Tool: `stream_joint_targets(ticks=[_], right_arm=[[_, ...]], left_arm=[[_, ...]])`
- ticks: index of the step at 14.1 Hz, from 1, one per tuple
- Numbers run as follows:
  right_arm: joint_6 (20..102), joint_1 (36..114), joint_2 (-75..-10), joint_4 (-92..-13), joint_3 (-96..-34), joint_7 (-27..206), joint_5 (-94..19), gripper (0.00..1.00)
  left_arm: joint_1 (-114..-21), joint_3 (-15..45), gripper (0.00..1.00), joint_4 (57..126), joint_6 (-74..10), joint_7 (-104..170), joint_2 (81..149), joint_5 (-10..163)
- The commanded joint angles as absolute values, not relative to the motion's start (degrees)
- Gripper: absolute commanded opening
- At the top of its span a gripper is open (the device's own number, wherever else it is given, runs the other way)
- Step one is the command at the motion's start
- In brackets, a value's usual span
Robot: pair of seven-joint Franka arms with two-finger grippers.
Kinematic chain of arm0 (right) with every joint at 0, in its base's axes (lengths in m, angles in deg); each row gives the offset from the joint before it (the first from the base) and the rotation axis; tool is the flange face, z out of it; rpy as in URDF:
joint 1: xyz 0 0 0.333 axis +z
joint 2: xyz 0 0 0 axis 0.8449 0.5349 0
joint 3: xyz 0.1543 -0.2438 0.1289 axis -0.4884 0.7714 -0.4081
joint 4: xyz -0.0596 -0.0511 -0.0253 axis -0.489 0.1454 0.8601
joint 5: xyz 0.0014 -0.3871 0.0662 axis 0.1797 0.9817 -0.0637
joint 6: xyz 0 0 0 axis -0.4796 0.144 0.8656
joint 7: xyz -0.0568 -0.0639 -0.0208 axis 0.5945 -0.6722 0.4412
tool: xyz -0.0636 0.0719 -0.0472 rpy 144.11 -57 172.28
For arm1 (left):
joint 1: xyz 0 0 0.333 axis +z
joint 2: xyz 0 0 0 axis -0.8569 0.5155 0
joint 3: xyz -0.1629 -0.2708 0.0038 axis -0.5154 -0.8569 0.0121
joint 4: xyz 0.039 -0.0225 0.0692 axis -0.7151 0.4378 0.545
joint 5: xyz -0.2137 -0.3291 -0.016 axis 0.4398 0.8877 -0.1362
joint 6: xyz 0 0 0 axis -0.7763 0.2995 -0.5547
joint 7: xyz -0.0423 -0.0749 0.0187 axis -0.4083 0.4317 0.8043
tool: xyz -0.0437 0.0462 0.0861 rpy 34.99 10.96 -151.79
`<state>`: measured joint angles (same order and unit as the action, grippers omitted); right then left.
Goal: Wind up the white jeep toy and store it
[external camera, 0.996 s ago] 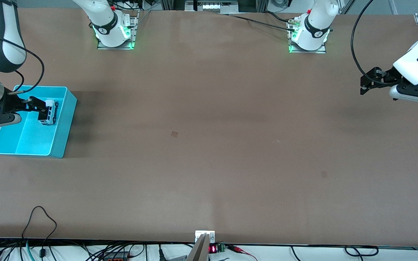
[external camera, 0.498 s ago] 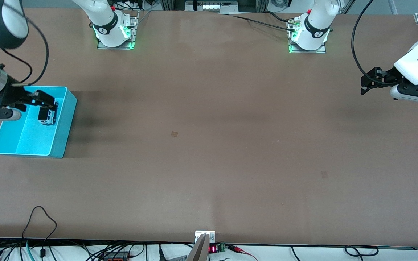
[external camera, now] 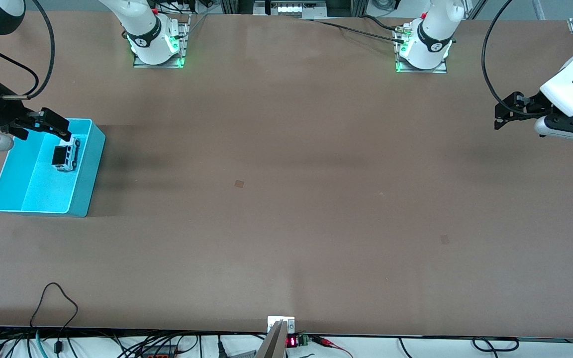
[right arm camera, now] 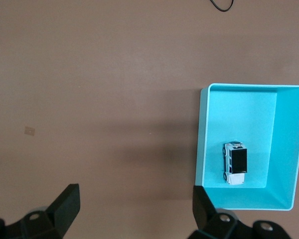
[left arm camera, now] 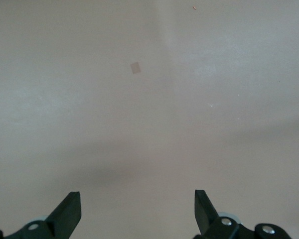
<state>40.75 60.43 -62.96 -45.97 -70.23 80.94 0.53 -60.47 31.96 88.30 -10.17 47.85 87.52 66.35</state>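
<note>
Front view: we find the right gripper (external camera: 47,124) released and risen off the white jeep toy (external camera: 65,154), now stored in the cyan bin (external camera: 85,199); the left gripper (external camera: 508,112) waits open.

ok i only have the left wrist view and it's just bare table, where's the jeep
Observer: The white jeep toy sits in the cyan bin at the right arm's end of the table.
Operator: is the right hand holding it
Observer: No. The right hand is open and raised near the bin, with the toy lying apart from it, black roof up.
Operator: and where does my left hand sit in the front view
Observer: The left hand hangs open over bare table at the left arm's end, with nothing between its fingers.
</note>
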Motion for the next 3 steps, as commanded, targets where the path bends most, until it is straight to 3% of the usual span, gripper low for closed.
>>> stream_joint_targets(ticks=[1,3], right_arm=[[39.9,59.9,-63.5,-45.4,-70.8,81.3,-0.1,1.00],[39.8,59.9,-63.5,-45.4,-70.8,81.4,-0.1,1.00]], left_arm=[[-60.0,31.8,1.00,87.4,-8.9,48.3,87.2,67.2],[-60.1,31.8,1.00,87.4,-8.9,48.3,87.2,67.2]])
